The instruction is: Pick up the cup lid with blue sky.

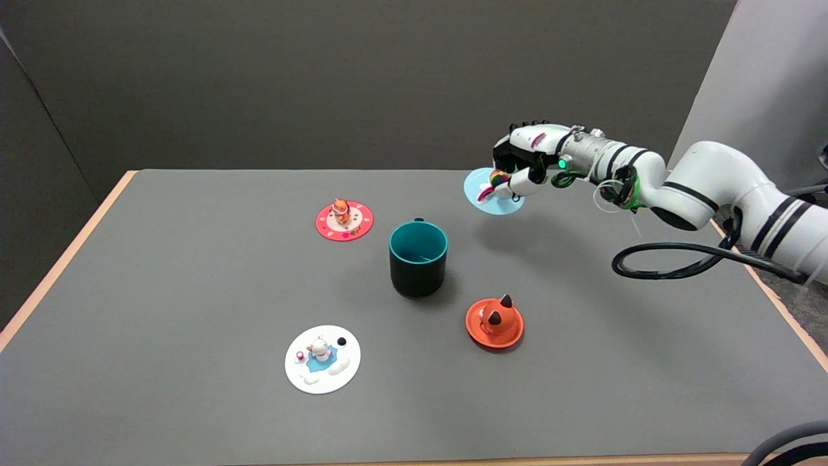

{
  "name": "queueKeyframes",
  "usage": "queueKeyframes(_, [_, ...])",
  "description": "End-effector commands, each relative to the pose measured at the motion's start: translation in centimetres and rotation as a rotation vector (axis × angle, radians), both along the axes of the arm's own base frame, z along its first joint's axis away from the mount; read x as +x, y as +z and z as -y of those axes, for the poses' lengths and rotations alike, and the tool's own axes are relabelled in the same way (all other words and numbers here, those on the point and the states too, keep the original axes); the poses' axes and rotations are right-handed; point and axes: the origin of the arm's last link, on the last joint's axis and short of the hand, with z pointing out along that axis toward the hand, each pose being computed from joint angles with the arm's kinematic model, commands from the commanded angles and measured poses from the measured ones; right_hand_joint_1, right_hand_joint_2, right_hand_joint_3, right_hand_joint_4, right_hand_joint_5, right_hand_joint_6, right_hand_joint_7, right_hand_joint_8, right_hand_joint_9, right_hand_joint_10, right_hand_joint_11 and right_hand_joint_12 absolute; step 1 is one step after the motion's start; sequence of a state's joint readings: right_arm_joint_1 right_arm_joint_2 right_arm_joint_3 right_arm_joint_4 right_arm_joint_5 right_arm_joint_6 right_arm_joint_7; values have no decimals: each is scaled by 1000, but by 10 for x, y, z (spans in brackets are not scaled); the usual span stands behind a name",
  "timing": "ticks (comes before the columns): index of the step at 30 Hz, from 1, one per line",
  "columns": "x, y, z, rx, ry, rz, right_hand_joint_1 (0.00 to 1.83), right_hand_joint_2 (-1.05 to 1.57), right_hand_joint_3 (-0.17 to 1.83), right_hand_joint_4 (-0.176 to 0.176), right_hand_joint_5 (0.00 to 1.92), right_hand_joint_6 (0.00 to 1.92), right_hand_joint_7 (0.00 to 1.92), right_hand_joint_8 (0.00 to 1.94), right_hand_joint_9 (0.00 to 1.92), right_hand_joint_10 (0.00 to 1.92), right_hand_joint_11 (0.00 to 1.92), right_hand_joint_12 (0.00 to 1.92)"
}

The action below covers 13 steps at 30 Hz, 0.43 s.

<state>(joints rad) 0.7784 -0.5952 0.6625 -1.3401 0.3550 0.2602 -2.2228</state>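
The right hand (527,162) is pinching the blue lid (493,193) by its rainbow figure, holding it above the far right of the surface (194,272); a shadow is lying below it. The grip is looking narrow, taken on the small knob only, so the lid may be tilting or slipping out if the arm swings, perhaps dropping towards the cup (418,257).
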Motion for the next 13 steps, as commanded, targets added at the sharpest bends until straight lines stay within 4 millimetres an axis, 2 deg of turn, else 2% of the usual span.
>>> queueKeyframes(1, [44,-45,-29,65,14,-2,1011,1089,263,21,794,1302,548,1359,465,1459,595,1222])
queueKeyframes(4, [49,-56,-34,85,16,1,1013,1084,250,34,813,1271,554,1351,483,1460,612,1205])
queueKeyframes(13, [57,-86,-44,166,18,65,1021,1068,272,27,823,1262,591,1362,512,1462,633,1216])
